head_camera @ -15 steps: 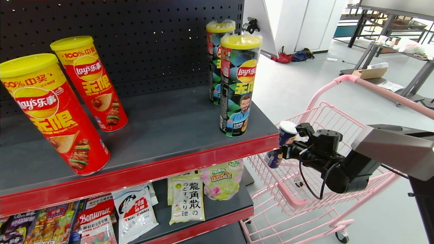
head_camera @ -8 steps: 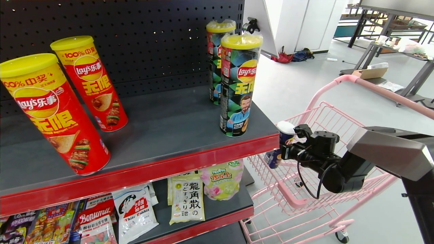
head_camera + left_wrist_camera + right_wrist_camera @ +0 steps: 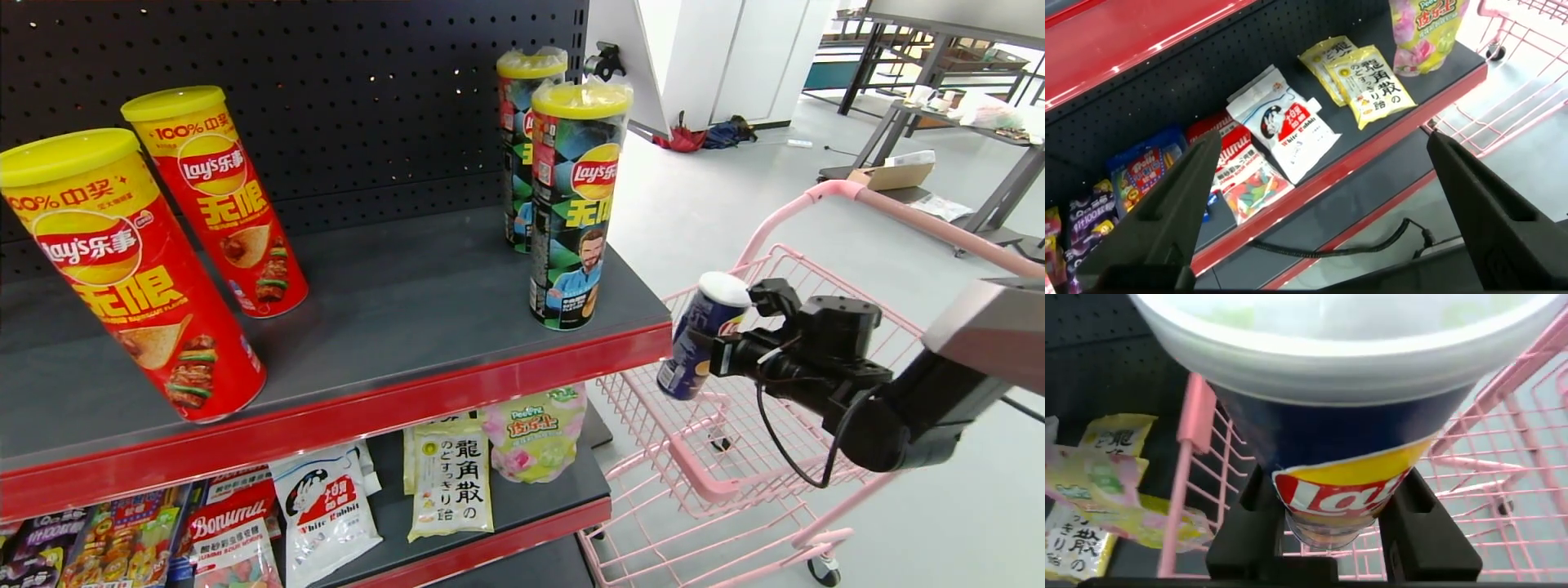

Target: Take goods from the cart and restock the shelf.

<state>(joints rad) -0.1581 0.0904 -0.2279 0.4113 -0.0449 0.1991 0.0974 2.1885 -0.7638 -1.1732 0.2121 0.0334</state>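
Observation:
My right gripper (image 3: 718, 347) is shut on a dark blue chip can (image 3: 698, 336) with a white lid, held tilted above the pink cart (image 3: 784, 269), just right of the shelf's red front edge (image 3: 457, 384). In the right wrist view the blue can (image 3: 1343, 449) sits between the black fingers (image 3: 1249, 531). My left gripper (image 3: 1315, 212) is open, low in front of the lower shelf's snack bags (image 3: 1286, 122). On the upper shelf stand two red chip cans (image 3: 122, 261) at left and two green-black chip cans (image 3: 571, 212) at right.
The upper shelf (image 3: 392, 302) has bare room between the red and green cans. Snack bags (image 3: 449, 474) lie on the lower shelf. Behind the cart are open floor and metal tables (image 3: 939, 106).
My right arm has lifted the blue can higher and slightly to the right, above the cart's rim. The shelf goods have not moved.

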